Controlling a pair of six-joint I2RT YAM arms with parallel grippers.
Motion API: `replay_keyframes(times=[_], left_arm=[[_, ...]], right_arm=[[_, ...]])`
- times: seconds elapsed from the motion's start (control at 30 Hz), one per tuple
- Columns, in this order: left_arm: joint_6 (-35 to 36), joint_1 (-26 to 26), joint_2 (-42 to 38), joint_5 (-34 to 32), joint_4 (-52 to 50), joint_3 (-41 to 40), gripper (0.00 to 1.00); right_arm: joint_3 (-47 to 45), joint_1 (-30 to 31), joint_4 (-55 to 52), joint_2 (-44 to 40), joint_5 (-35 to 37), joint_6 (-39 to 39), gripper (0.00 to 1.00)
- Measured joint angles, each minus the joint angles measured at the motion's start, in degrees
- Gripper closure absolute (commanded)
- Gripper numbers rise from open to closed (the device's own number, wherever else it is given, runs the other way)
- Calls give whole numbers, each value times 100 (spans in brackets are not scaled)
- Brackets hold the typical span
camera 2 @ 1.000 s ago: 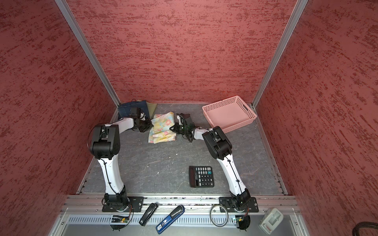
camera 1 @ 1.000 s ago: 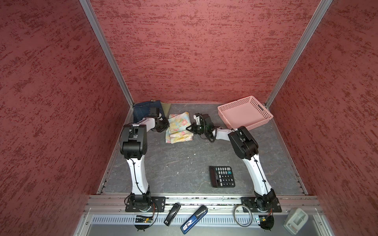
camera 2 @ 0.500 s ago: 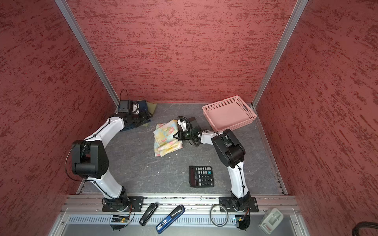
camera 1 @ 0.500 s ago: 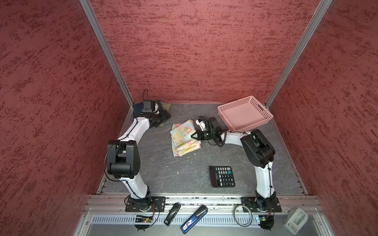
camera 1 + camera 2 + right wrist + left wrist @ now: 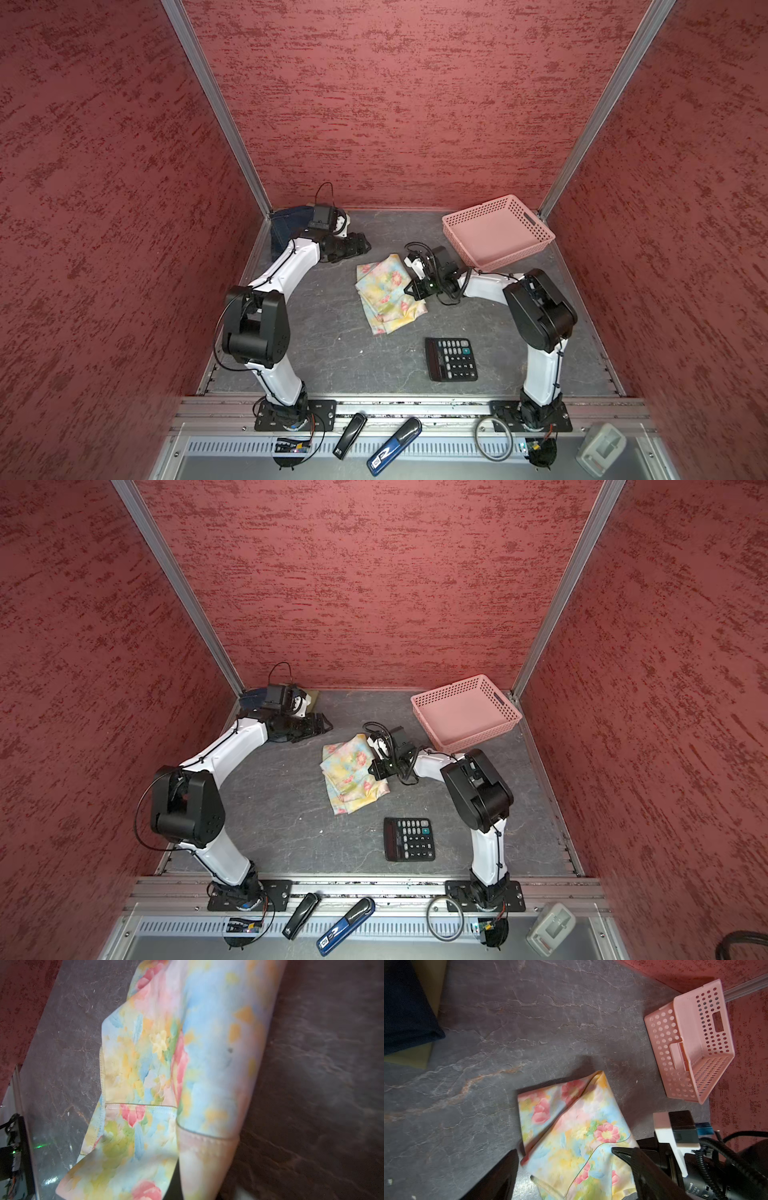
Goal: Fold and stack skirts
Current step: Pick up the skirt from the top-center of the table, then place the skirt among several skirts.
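The pastel floral skirt [image 5: 388, 297] [image 5: 353, 777] lies folded and rumpled in the middle of the grey table. My right gripper [image 5: 412, 286] [image 5: 376, 768] is shut on its right edge. In the right wrist view the floral cloth [image 5: 166, 1064] rises up to the jaws and hides them. The dark blue denim skirt [image 5: 289, 226] [image 5: 404, 1005] lies in the back left corner on the olive-green skirt [image 5: 313, 695] [image 5: 409, 1057]. My left gripper [image 5: 360, 246] [image 5: 563, 1150] stands open and empty just right of that pile, apart from the floral skirt.
A pink perforated basket [image 5: 515, 255] [image 5: 691, 1043] stands at the back right, close behind the right arm. A black calculator [image 5: 451, 359] lies near the front, right of centre. Red walls close in three sides. Small tools lie on the front rail.
My left gripper opened and rose. My right gripper pulled the floral skirt forward toward the table's middle.
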Motion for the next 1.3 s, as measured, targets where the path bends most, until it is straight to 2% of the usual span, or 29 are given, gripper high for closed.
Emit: replay_keyframes(times=[0.1, 0.27, 0.53, 0.7, 0.8, 0.97, 1.1, 1.3], left_arm=[[-251, -85, 197, -33, -120, 223, 15], [-1104, -352, 334, -33, -221, 435, 12], [-2391, -1419, 358, -46, -184, 859, 8], [-2610, -1683, 916, -50, -393, 1692, 7], [-2627, -1722, 1196, -118, -490, 1912, 8], [-2625, -1589, 1233, -330, -610, 1626, 8], [-2673, -1025, 874, -389, -426, 654, 8], [-2798, -197, -22, -566, -282, -457, 7]], right_arm=[[-378, 2, 280, -367, 356, 55, 100], [-518, 2, 713, -713, 857, 168, 100], [-680, 55, 1139, -997, 1458, 264, 100], [-855, 92, 1259, -1086, 1615, 256, 100], [-946, 92, 1296, -1182, 1615, 284, 100], [-946, 116, 1342, -1193, 1537, 761, 100], [-944, 116, 1665, -1045, 1244, 1639, 100], [-699, 225, 2127, -348, 1005, 3335, 100]])
